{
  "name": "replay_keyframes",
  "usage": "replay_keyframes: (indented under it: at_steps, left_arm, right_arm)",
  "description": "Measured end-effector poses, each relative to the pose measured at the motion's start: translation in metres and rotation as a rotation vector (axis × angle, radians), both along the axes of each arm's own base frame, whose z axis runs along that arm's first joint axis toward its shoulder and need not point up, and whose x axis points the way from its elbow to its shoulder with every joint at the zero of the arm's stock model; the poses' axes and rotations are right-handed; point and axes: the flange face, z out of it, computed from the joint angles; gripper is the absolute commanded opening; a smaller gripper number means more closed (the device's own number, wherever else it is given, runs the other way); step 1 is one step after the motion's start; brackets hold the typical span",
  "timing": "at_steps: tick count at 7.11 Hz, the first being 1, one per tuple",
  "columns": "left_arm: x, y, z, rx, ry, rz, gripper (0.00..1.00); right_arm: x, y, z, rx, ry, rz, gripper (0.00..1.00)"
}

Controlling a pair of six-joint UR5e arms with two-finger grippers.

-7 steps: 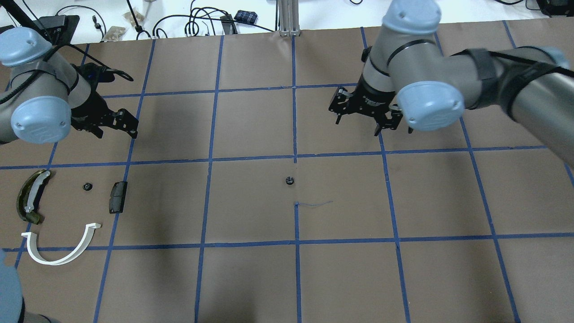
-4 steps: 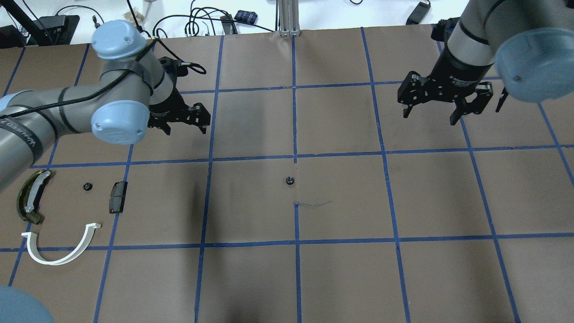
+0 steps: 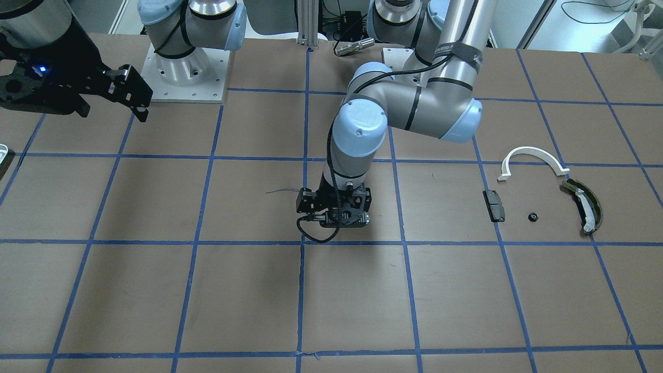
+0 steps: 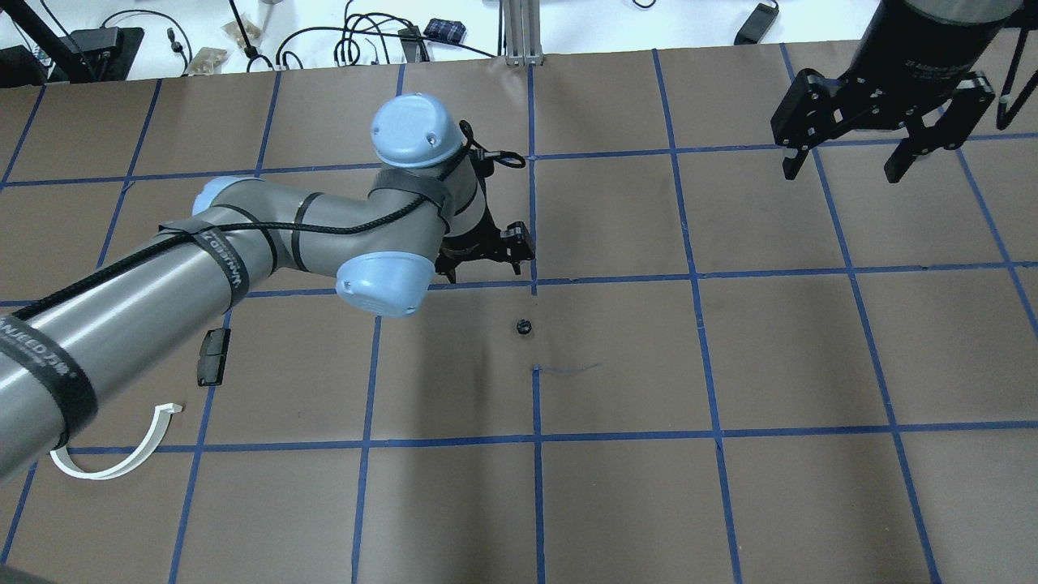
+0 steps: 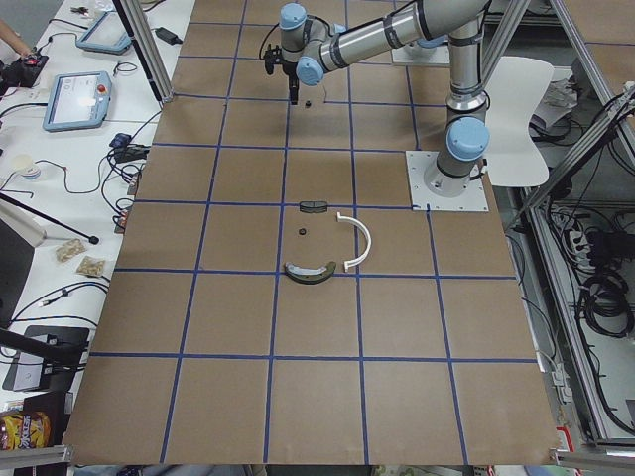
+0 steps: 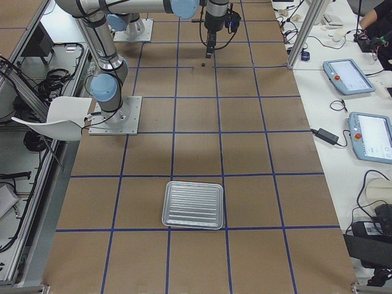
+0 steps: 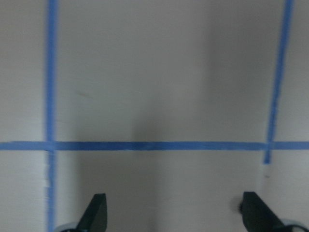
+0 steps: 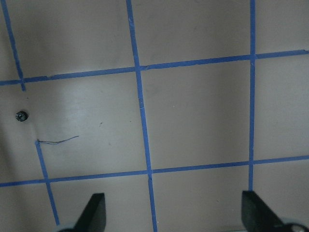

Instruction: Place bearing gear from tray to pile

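A small black bearing gear (image 4: 523, 327) lies alone on the brown paper at mid-table; it also shows in the right wrist view (image 8: 21, 116). My left gripper (image 4: 484, 270) is open and empty, low over the table just beyond the gear and apart from it. Its body hides the gear in the front view. My right gripper (image 4: 843, 169) is open and empty, high at the far right. The pile holds a white half-ring (image 3: 533, 154), an olive-green curved piece (image 3: 585, 204), a dark block (image 3: 494, 205) and a second small gear (image 3: 532, 217). The pale ribbed tray (image 6: 192, 204) looks empty.
Blue tape lines grid the paper-covered table (image 4: 616, 503). A thin pencil-like mark (image 4: 568, 369) lies near the mid-table gear. Cables and small items line the far edge (image 4: 357, 40). My left arm (image 4: 162, 292) stretches over the pile area.
My left arm has swung right from beside the pile to mid-table, its gripper now close to the lone gear. My right arm has drawn back to the far right. Both grippers stayed open.
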Motion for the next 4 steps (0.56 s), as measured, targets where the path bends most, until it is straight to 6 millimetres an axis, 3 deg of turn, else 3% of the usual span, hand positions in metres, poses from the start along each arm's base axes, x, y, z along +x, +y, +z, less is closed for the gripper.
replay_keyframes:
  at_steps: [2, 4]
  left_arm:
    - [-0.039, 0.018, -0.031, 0.017, -0.009, 0.057, 0.97]
    - [-0.05, 0.029, -0.047, 0.044, -0.027, 0.112, 0.83]
  right_arm:
    - [0.041, 0.006, -0.003, 0.002, -0.006, 0.062, 1.0]
    - [0.051, 0.008, -0.008, 0.02, 0.002, 0.087, 1.0]
